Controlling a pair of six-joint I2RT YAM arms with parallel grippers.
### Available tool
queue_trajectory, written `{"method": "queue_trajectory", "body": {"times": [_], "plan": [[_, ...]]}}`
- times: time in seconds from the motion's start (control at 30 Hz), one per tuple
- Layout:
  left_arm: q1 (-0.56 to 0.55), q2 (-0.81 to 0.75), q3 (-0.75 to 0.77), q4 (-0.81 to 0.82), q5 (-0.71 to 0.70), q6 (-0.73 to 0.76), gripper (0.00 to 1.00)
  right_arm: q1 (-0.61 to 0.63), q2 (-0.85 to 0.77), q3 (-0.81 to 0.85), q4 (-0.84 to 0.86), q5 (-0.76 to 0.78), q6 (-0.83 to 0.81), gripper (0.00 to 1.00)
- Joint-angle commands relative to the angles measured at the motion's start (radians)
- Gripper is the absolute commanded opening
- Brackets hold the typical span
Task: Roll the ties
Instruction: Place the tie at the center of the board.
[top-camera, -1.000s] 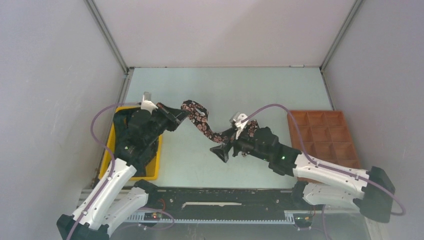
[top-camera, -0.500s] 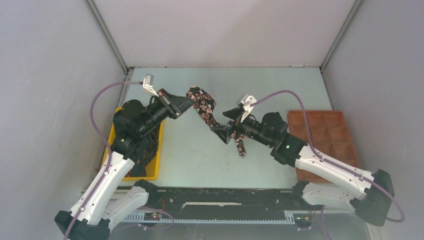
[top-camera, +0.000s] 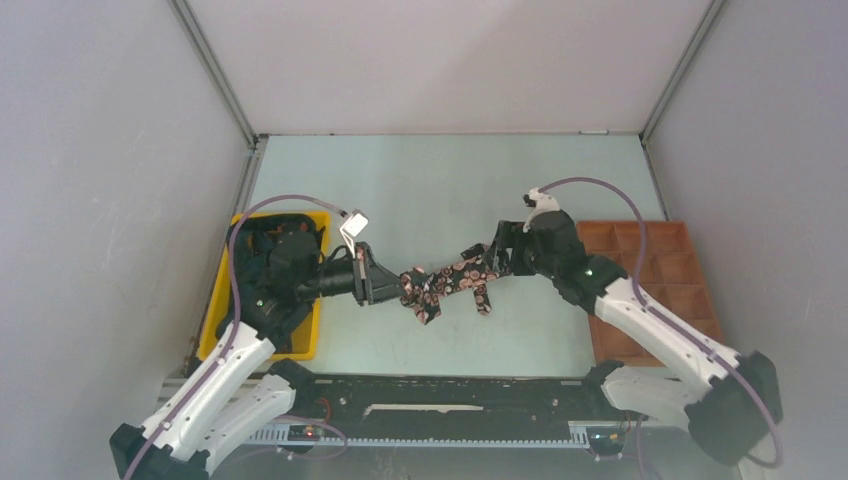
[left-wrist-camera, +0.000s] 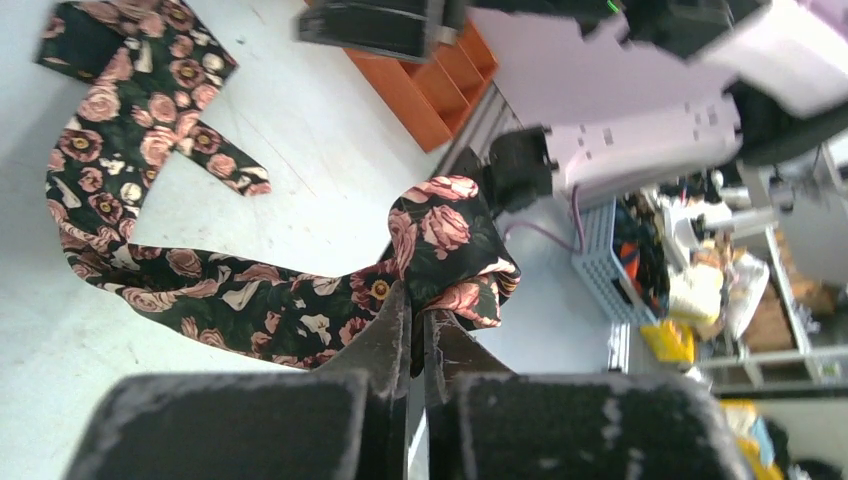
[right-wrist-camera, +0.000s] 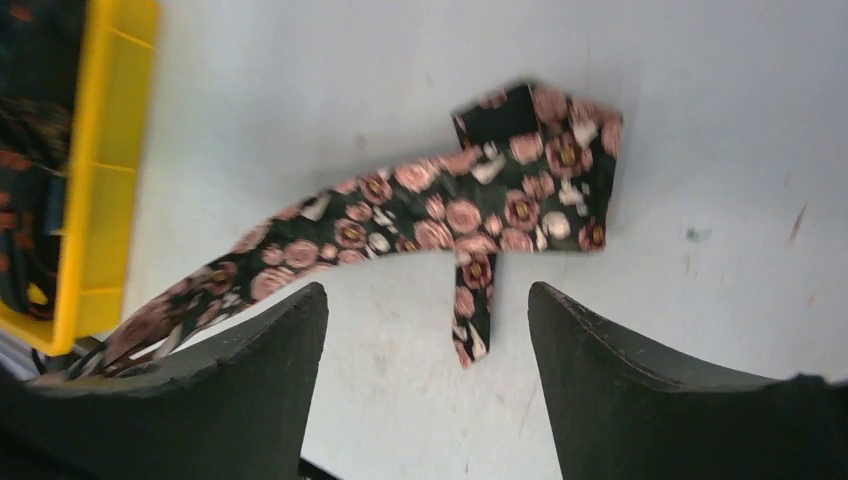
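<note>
One tie lies along the tabletop, its bunched end pinched in the left claw, its folded end loose just ahead of the right claw, whose jaws gape wide on nothing. Should the left claw pull before that fold is pinned, the cloth could drag, twist, or slip from so thin a pinch.

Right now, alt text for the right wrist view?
A black floral tie stretches across the pale table, folded over at one end, the other running toward a yellow bin. The open right gripper frames it, holding nothing.
</note>
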Motion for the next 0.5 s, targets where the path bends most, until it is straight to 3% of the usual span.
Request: {"method": "queue_trajectory", "body": {"times": [0.0, 0.23, 0.47], "plan": [[-0.054, -0.069, 0.028, -0.089, 0.087, 0.123, 0.03, -0.001, 0.138, 0.143, -0.241, -0.073, 0.163, 0.79], [-0.091, -0.086, 0.152, -0.228, 0.131, 0.258, 0.07, 0.129, 0.340, 0.287, -0.322, -0.079, 0.330, 0.92], [-0.096, -0.132, 0.044, -0.250, 0.074, 0.272, 0.06, 0.236, 0.638, 0.505, -0.411, -0.039, 0.350, 0.92]]}}
